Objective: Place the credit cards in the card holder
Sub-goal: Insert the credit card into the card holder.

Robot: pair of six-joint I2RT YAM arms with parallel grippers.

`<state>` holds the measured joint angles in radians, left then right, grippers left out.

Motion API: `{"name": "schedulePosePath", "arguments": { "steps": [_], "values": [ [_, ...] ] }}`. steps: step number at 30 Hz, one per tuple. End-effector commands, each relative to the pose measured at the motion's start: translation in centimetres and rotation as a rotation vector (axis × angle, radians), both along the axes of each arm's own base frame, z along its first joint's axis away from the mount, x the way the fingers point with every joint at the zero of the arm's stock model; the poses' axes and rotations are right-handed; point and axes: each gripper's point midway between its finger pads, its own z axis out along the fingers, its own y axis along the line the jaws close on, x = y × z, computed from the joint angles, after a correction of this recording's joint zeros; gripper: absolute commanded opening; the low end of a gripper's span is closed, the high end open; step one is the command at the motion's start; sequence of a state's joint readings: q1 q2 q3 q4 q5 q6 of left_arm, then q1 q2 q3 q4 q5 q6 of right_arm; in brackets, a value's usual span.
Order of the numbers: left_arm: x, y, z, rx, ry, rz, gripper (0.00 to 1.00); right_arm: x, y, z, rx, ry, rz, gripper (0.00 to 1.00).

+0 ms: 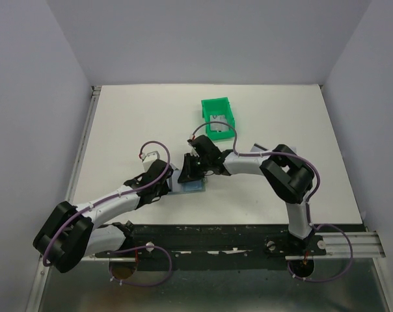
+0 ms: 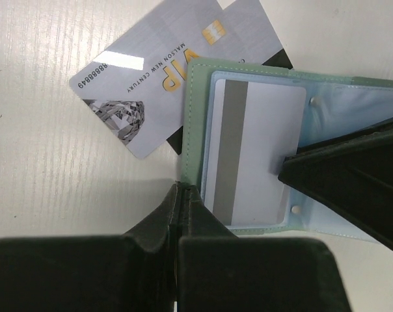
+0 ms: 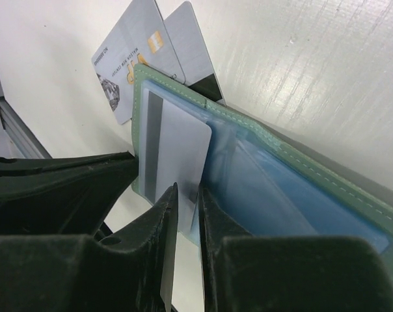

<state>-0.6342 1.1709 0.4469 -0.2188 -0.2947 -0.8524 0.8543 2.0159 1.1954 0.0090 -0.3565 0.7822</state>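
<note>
Three credit cards (image 2: 258, 153), one card holder (image 2: 195, 123), one green bin (image 1: 218, 118).

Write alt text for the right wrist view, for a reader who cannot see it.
The right gripper pinches a silvery card with a dark stripe edge-on, feeding it into a blue pocket of the open green card holder. Two more cards lie on the white table, partly tucked under the holder's far corner.
</note>
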Motion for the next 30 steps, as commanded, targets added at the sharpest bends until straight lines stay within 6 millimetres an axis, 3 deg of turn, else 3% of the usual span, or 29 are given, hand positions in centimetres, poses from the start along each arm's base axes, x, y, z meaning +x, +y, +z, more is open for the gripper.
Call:
{"name": "schedulePosePath", "arguments": {
  "steps": [1,5,8,15,22,27,30],
  "values": [
    [-1.2,0.0,-1.6,0.009,0.068,-0.029,0.0,-1.2,1.8,0.5,0.103,0.035,0.064,0.25],
    [-1.2,-0.1,-1.7,0.007,0.07,-0.033,0.0,-1.3,2.2,0.8,0.121,0.042,0.085,0.26],
    [-1.2,-0.1,-1.7,0.005,0.069,-0.034,0.0,-1.4,1.6,1.1,0.09,0.026,0.081,0.32],
    [-1.2,-0.1,-1.7,0.005,0.071,-0.034,0.0,0.9,-3.2,2.9,-0.152,-0.152,-0.006,0.47],
    [-1.2,-0.2,-1.7,0.003,0.07,-0.039,0.0,2.4,-7.5,5.2,-0.331,-0.264,-0.094,0.5],
    [-1.1,-0.2,-1.6,0.001,0.066,-0.042,0.0,2.6,-11.0,5.1,-0.486,-0.28,-0.159,0.62],
    [-1.1,-0.2,-1.6,0.003,0.066,-0.043,0.0,2.4,-11.9,4.5,-0.549,-0.256,-0.159,0.65]
  ]
}}
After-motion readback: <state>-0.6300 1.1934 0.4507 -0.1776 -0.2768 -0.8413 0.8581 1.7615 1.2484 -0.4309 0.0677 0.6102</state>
